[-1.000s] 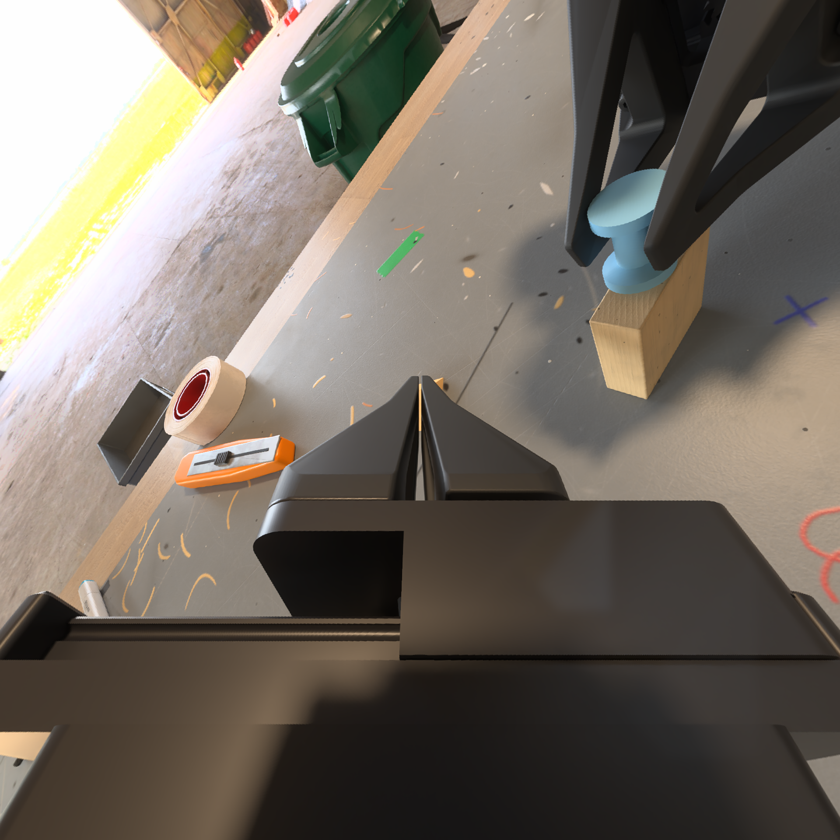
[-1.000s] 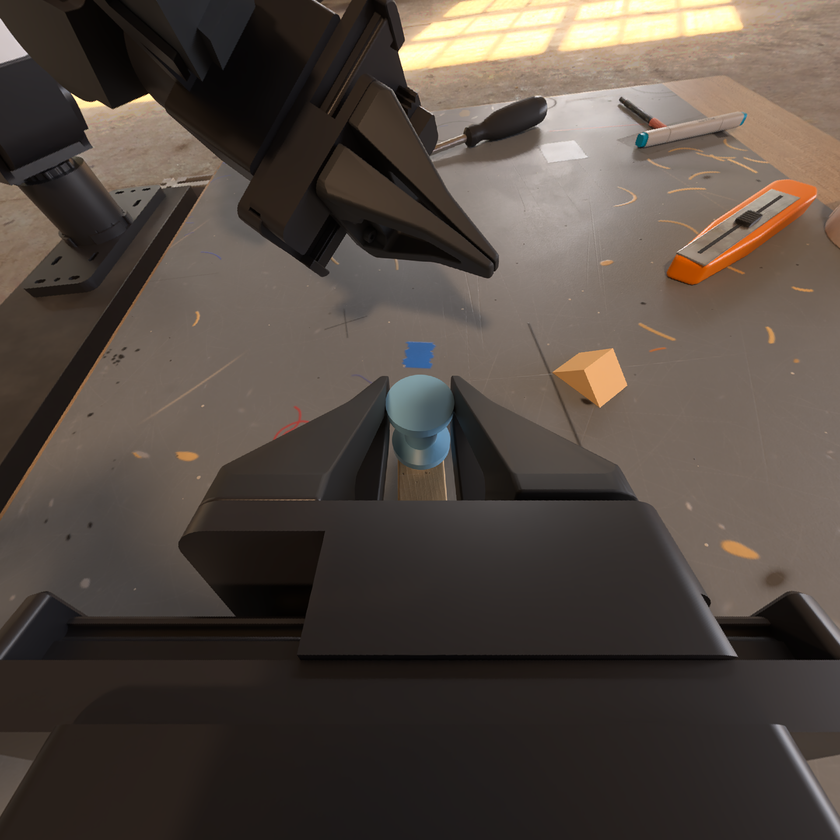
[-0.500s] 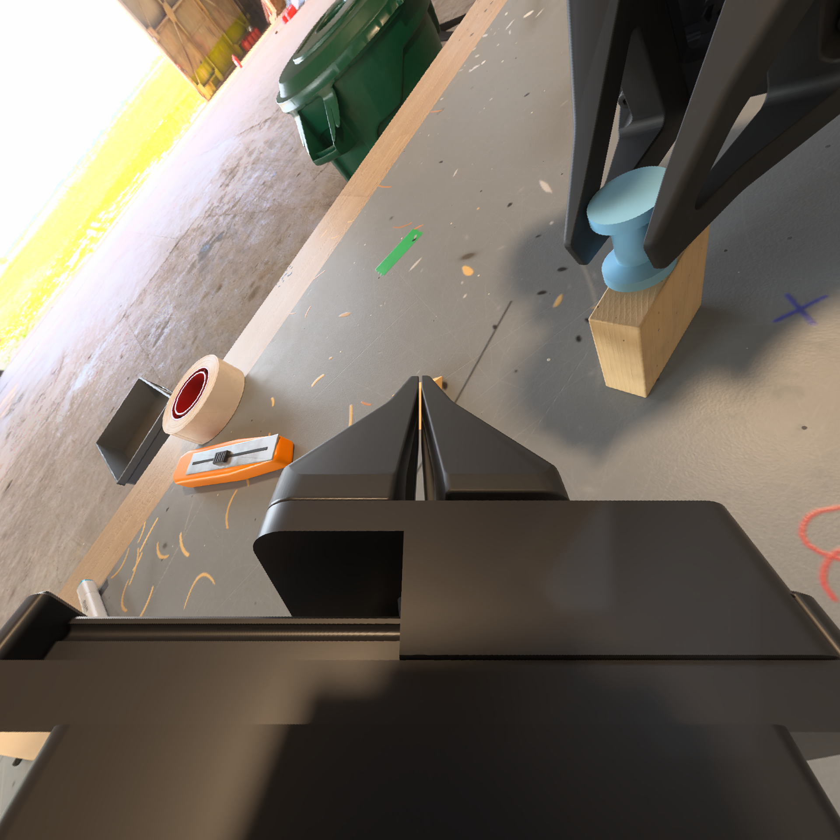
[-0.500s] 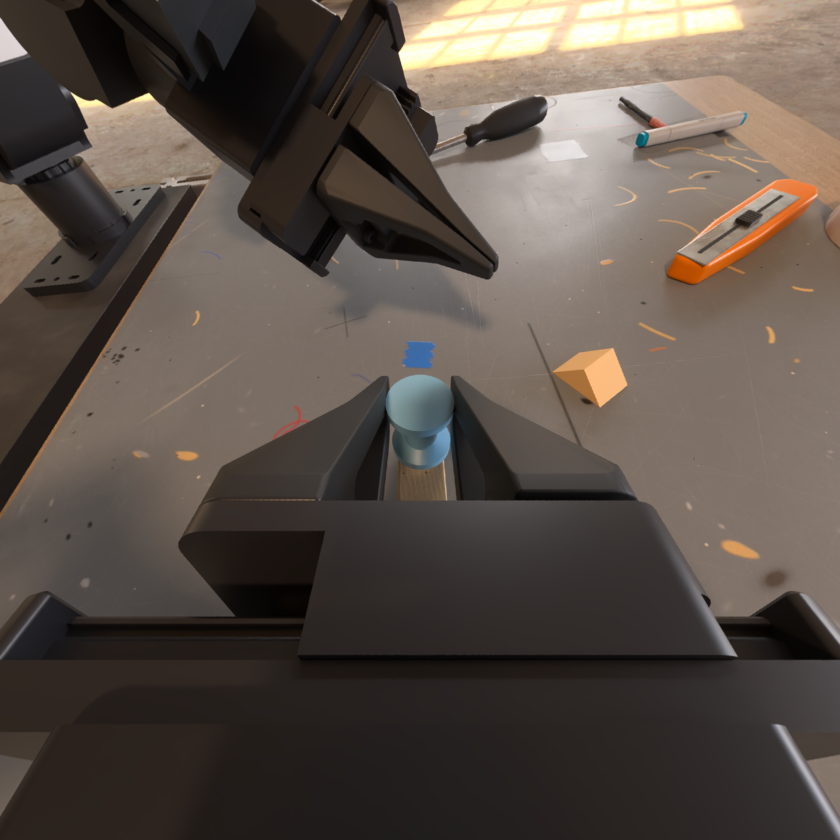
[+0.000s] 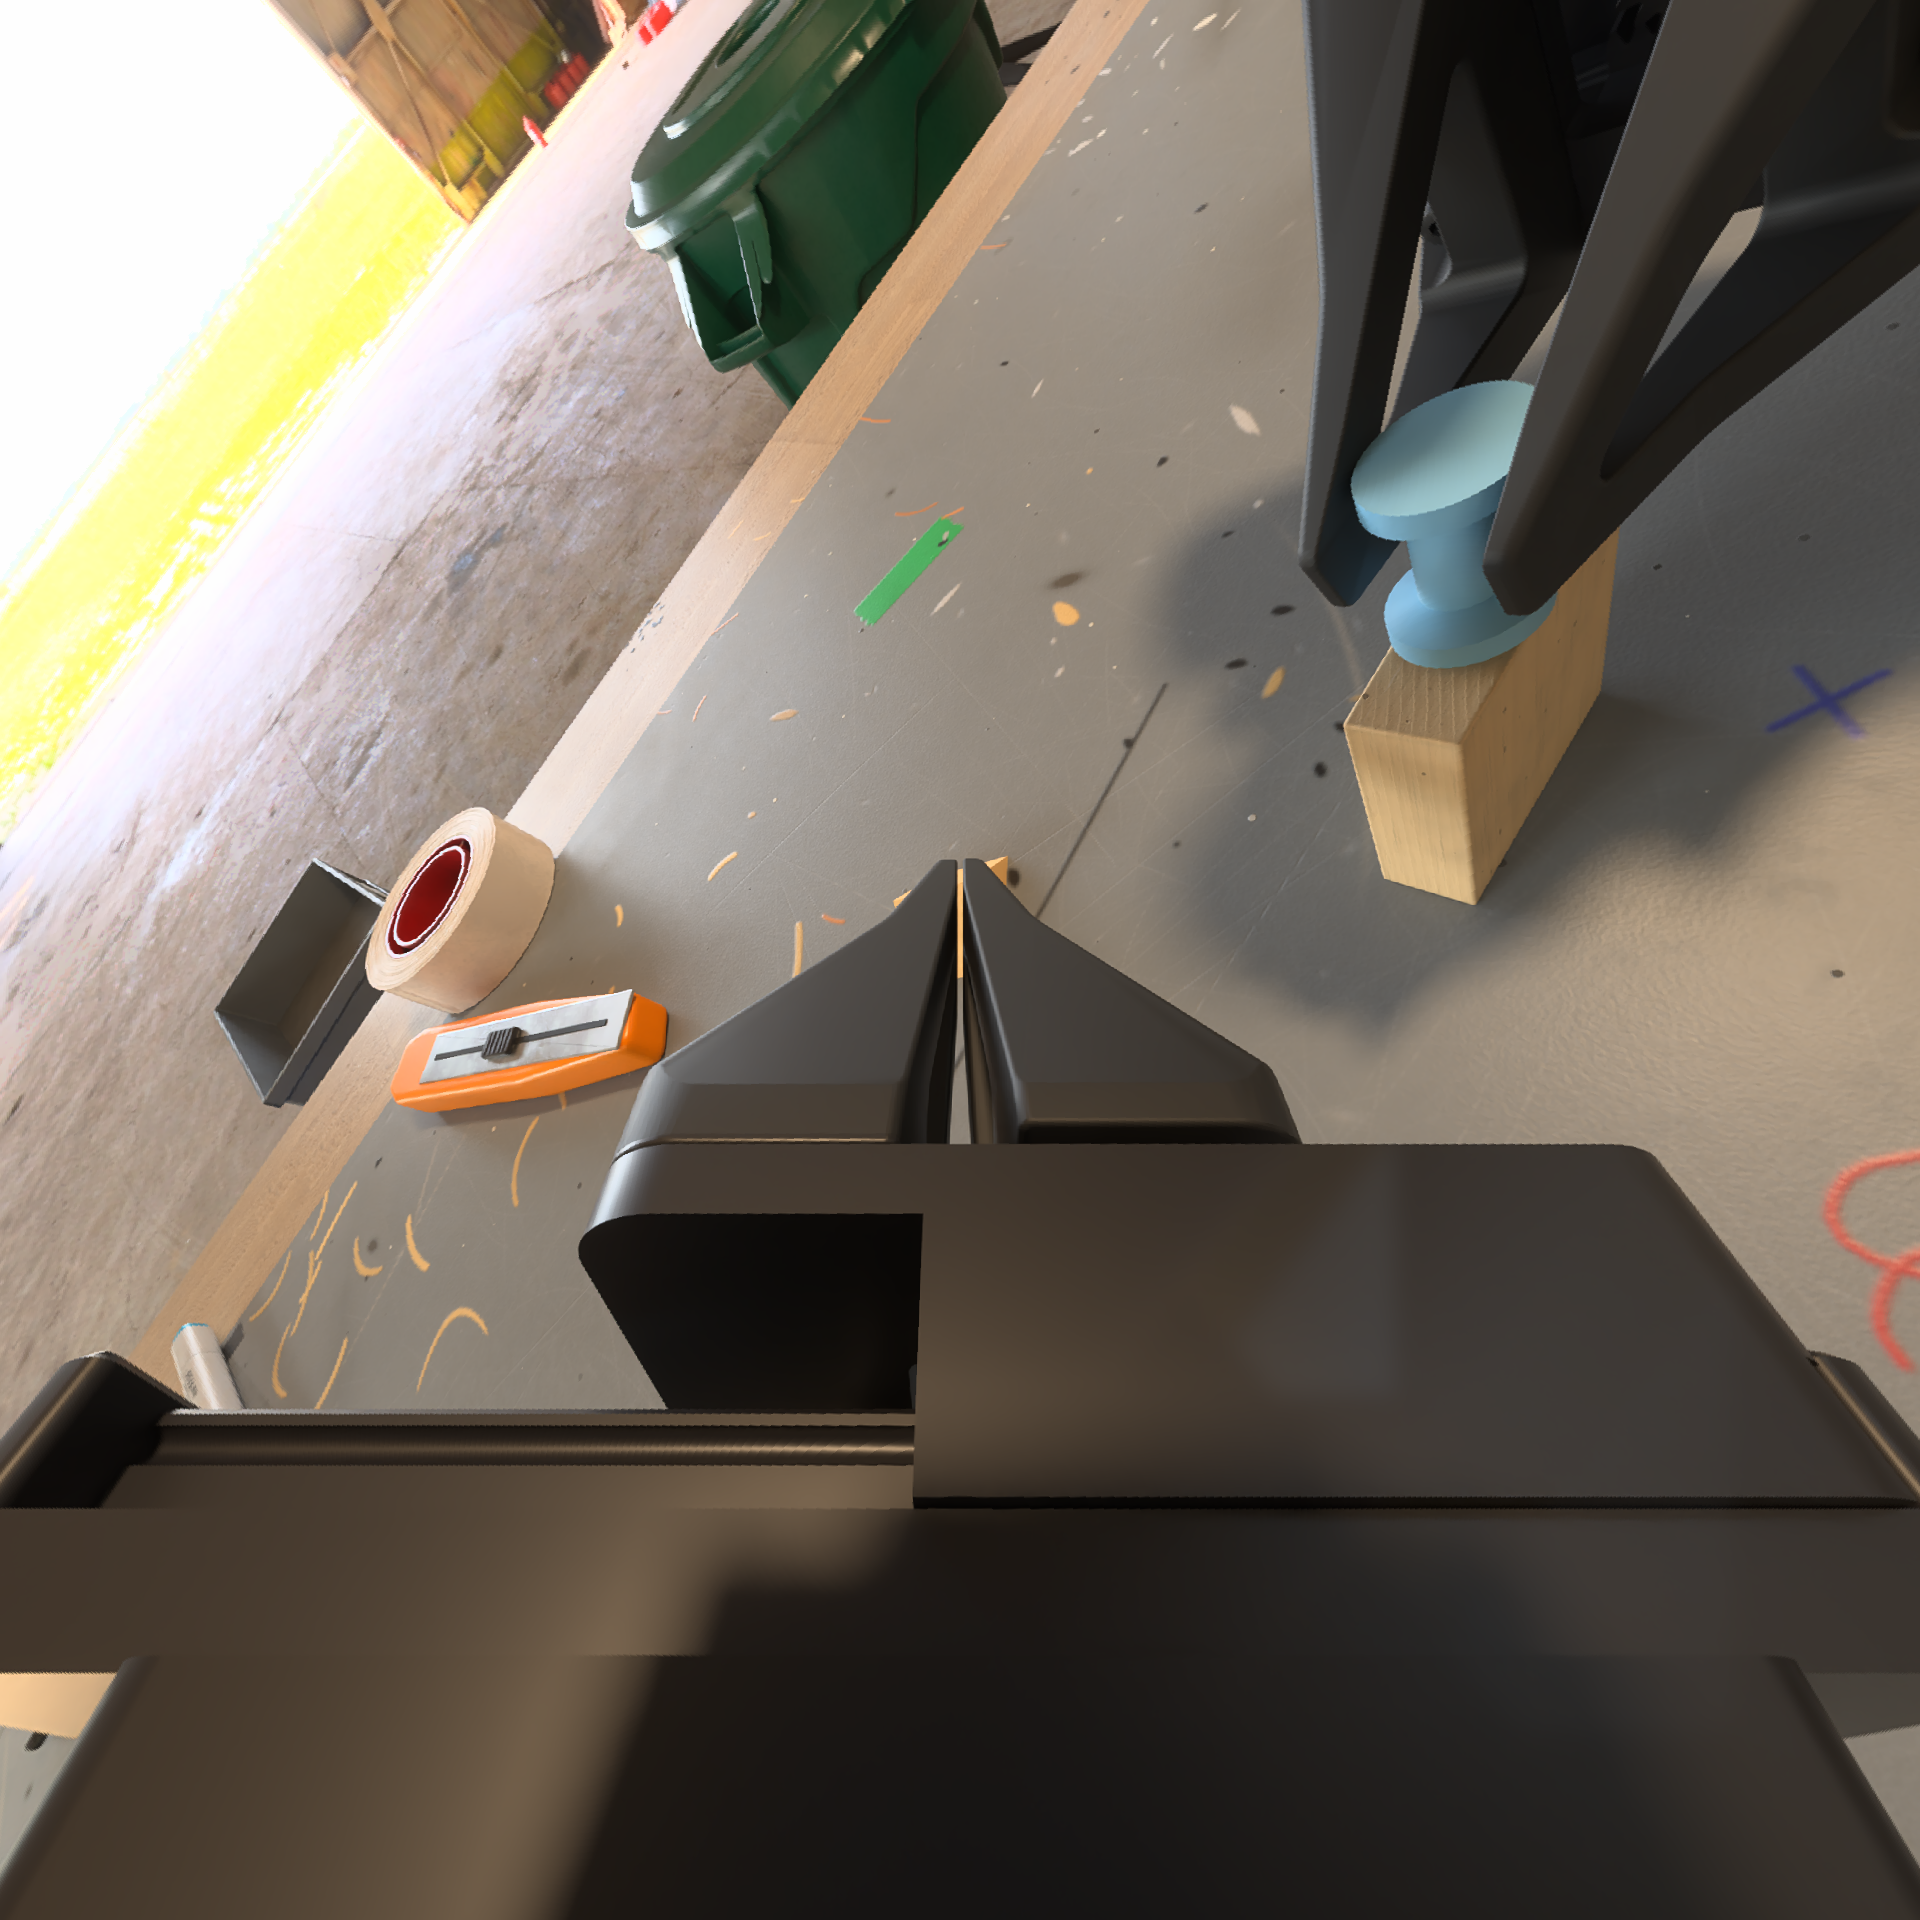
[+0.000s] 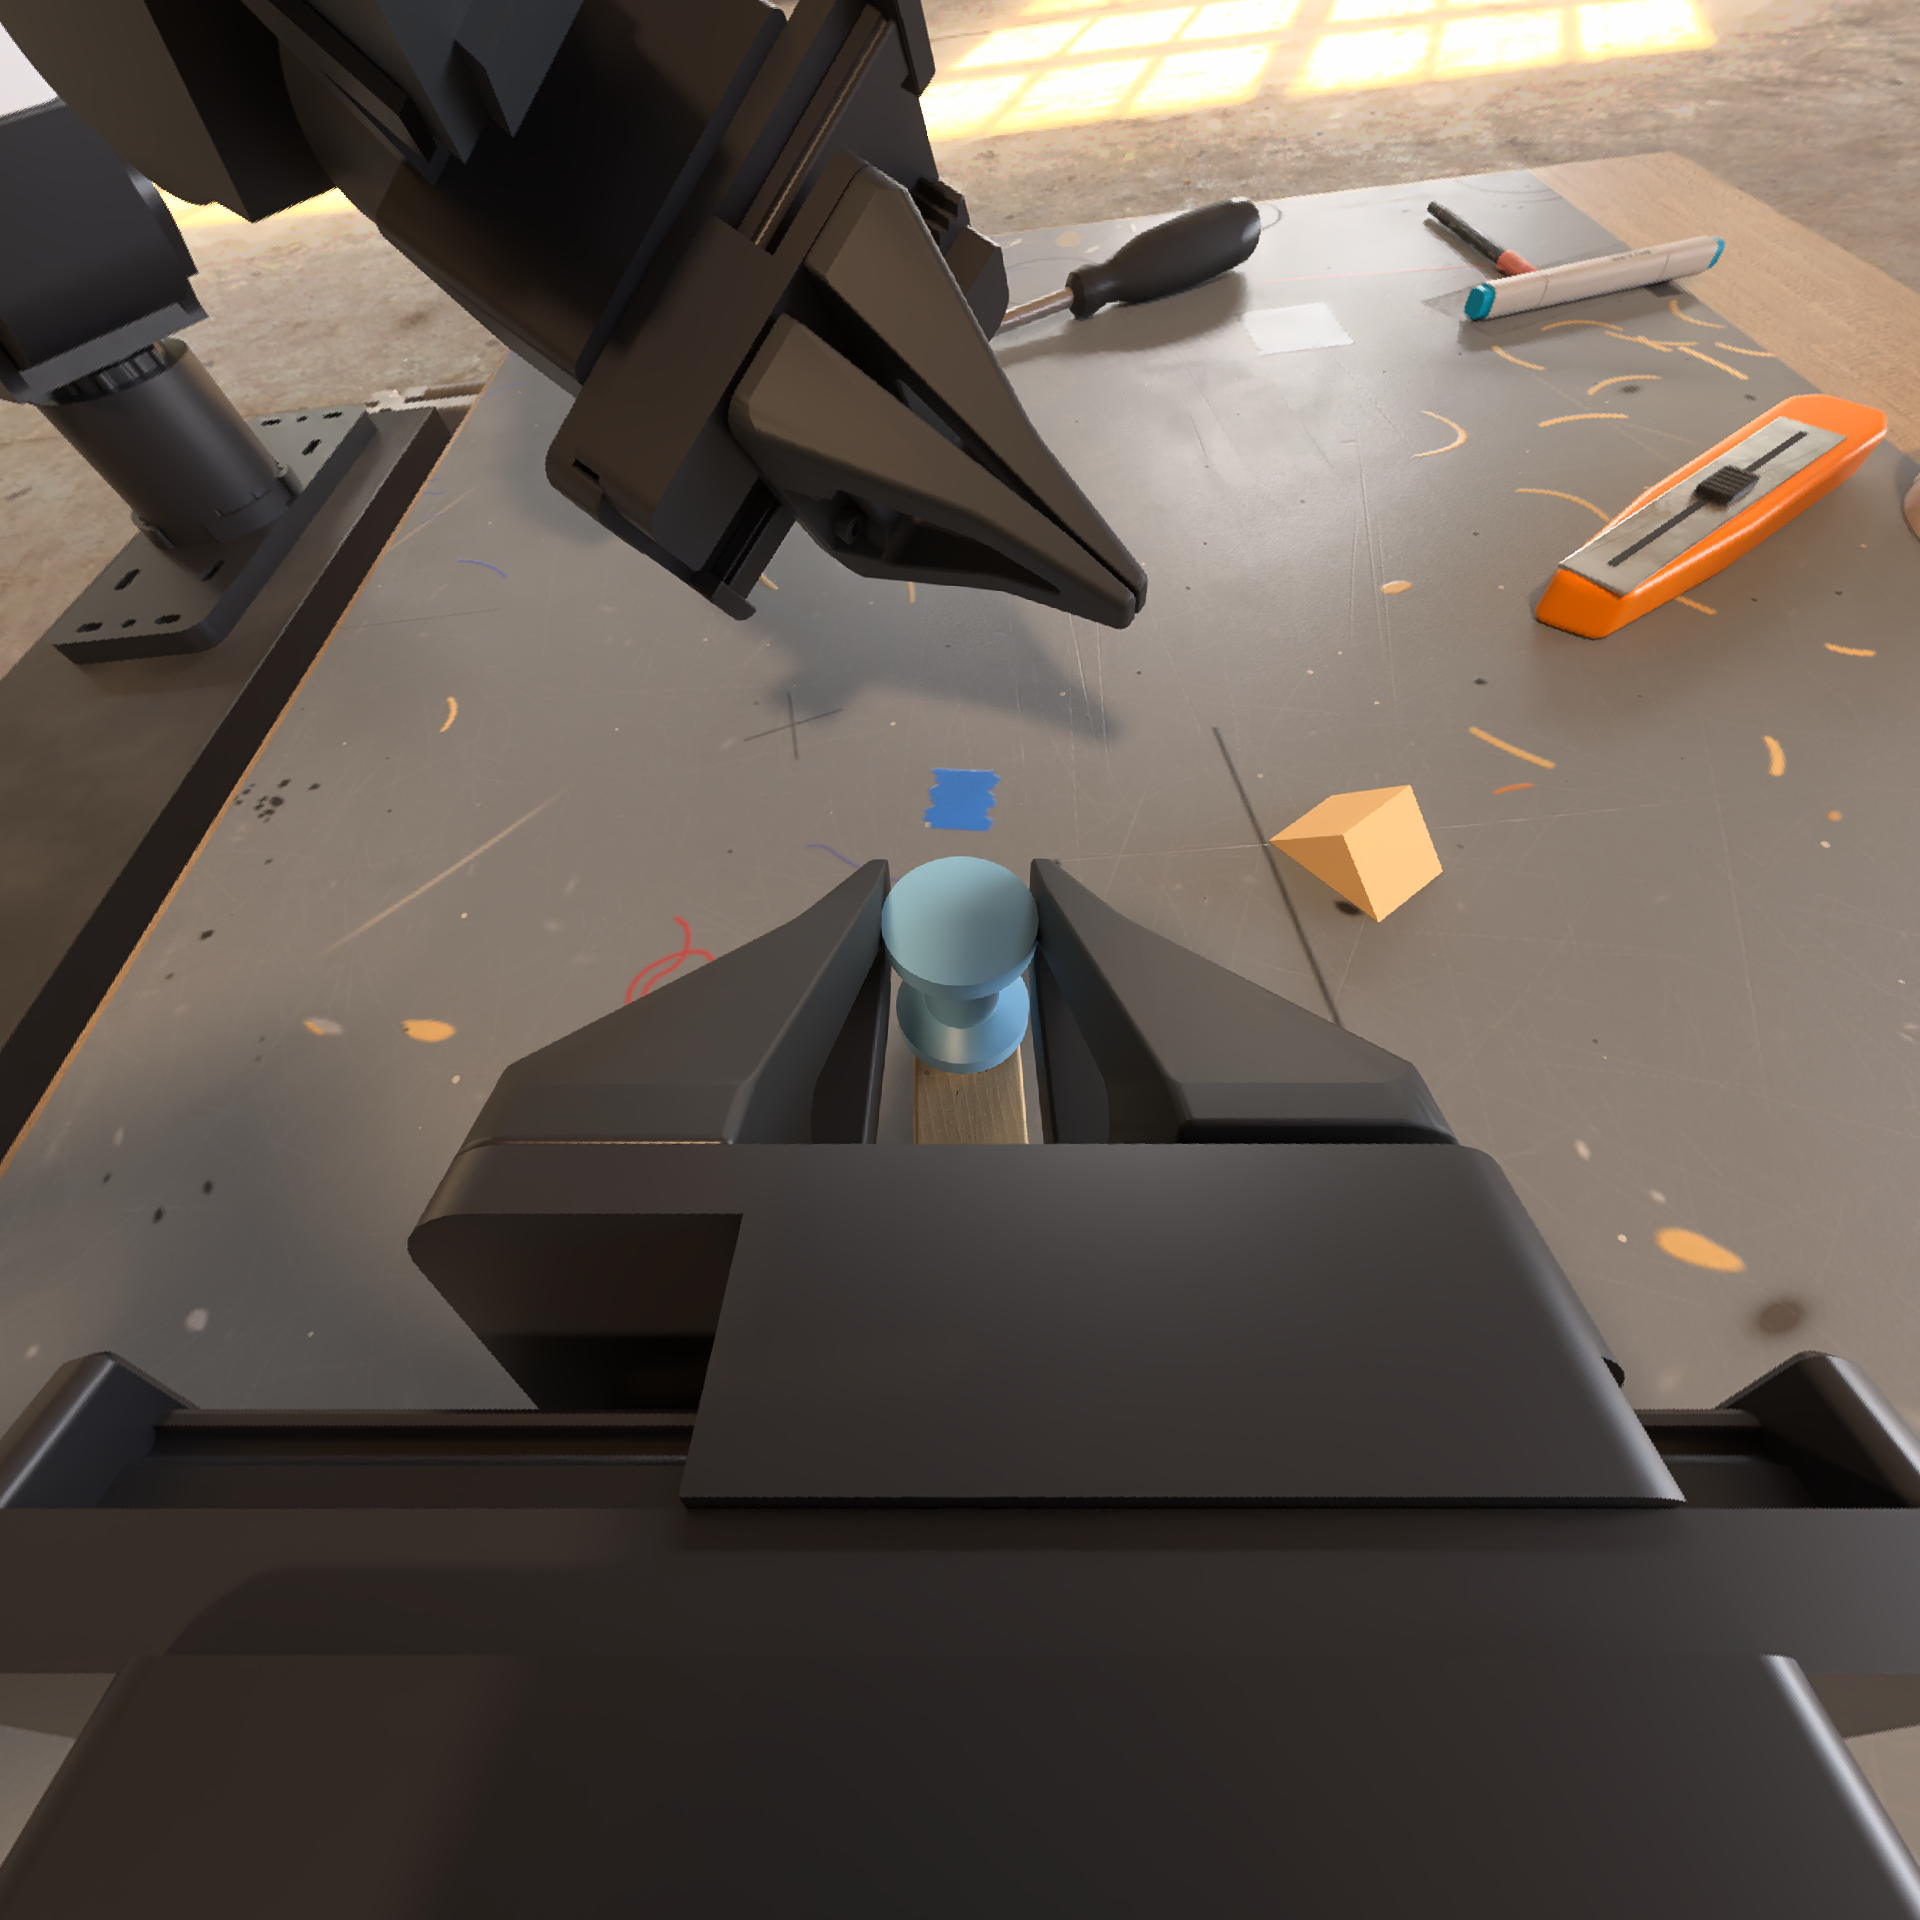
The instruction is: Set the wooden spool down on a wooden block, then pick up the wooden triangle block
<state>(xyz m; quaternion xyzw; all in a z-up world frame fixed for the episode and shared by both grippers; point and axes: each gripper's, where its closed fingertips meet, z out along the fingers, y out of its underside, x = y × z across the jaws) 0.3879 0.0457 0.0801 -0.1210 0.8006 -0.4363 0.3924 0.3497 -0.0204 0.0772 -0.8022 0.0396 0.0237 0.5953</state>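
The light-blue spool (image 6: pixel 958 935) stands upright on the pale wooden block (image 6: pixel 968 1107). My right gripper (image 6: pixel 961 868) is shut on the spool, one finger on each side. The left wrist view shows the same spool (image 5: pixel 1439 520) on the block (image 5: pixel 1475 769) between the right gripper's fingers (image 5: pixel 1340 561). The orange wooden triangle block (image 6: pixel 1361 852) lies on the grey table to the right of the spool. My left gripper (image 5: pixel 959 868) is shut and empty, hovering above the table; it also shows in the right wrist view (image 6: pixel 1127 603). A sliver of the triangle block (image 5: pixel 995 868) peeks out behind its tips.
An orange utility knife (image 6: pixel 1714 514), a screwdriver (image 6: pixel 1153 255) and a marker (image 6: pixel 1590 275) lie at the far side. A tape roll (image 5: pixel 457 914) and a dark tray (image 5: pixel 286 987) sit at the table's edge. A green bin (image 5: pixel 821 177) stands on the floor. The left arm's base (image 6: pixel 166 468) is at left.
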